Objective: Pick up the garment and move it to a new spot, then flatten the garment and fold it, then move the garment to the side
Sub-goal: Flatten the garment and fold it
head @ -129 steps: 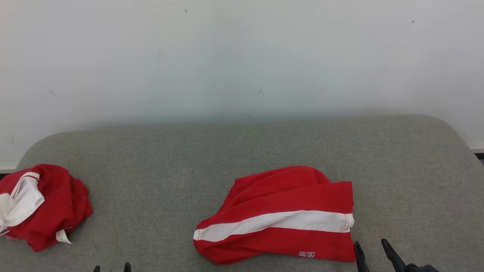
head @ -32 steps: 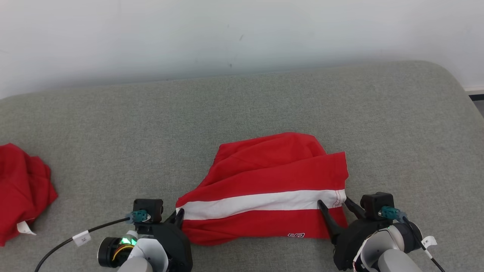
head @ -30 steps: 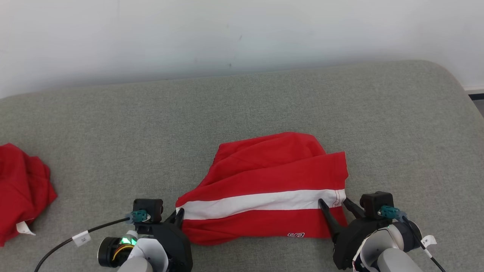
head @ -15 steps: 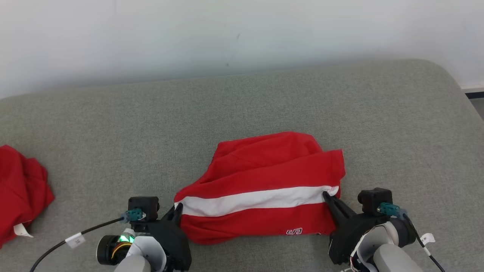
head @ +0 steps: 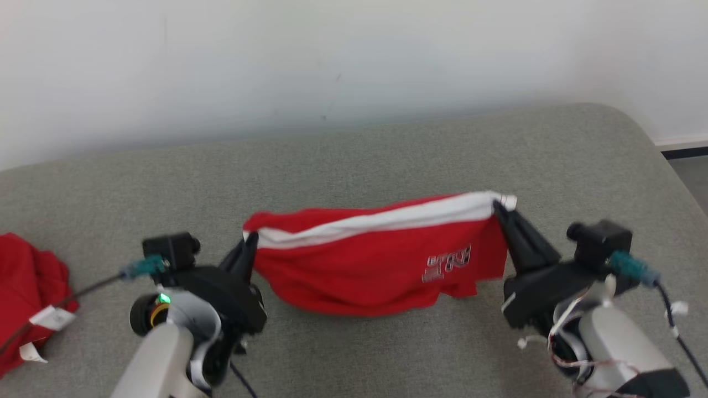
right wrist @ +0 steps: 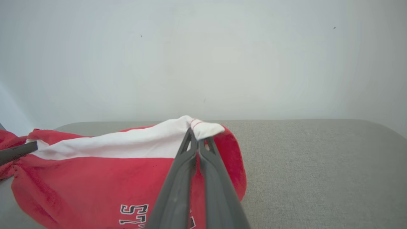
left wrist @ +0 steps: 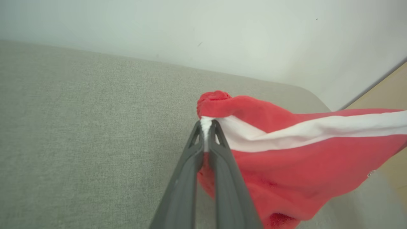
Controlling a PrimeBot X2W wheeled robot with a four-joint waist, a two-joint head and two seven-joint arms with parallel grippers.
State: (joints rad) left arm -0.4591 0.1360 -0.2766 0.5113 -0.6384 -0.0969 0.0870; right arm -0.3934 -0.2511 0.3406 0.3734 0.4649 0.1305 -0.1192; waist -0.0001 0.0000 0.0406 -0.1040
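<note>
Two pale forearms sit nearest the head camera, the left one (head: 160, 359) at the lower left and the right one (head: 619, 342) at the lower right. A small green light (head: 164, 299) glows on the left wrist.

Ahead of them, the left gripper (head: 251, 237) has its two long dark fingers pressed together on one end of the white stripe of a red fabric garment with a broad white stripe (head: 359, 265). The left wrist view shows the pinch closely, with white cloth squeezed between the tips of the left gripper (left wrist: 206, 125). The right gripper (head: 496, 205) is likewise clamped on the stripe's other end, by the hem. In the right wrist view the white corner folds over the closed tips (right wrist: 194, 133).

The garment (right wrist: 95, 178) hangs stretched between the two grippers above the middle of a grey woven cushion (head: 387, 160), stripe uppermost and red body sagging below. White and dark lettering (head: 448, 264) faces the robot. Whether the lowest fold touches the cushion cannot be told.

Well apart to the left, a crumpled red cloth with a white tag (head: 27, 282) lies at the cushion's edge.

Behind the cushion rises a plain white wall (head: 332, 55).
</note>
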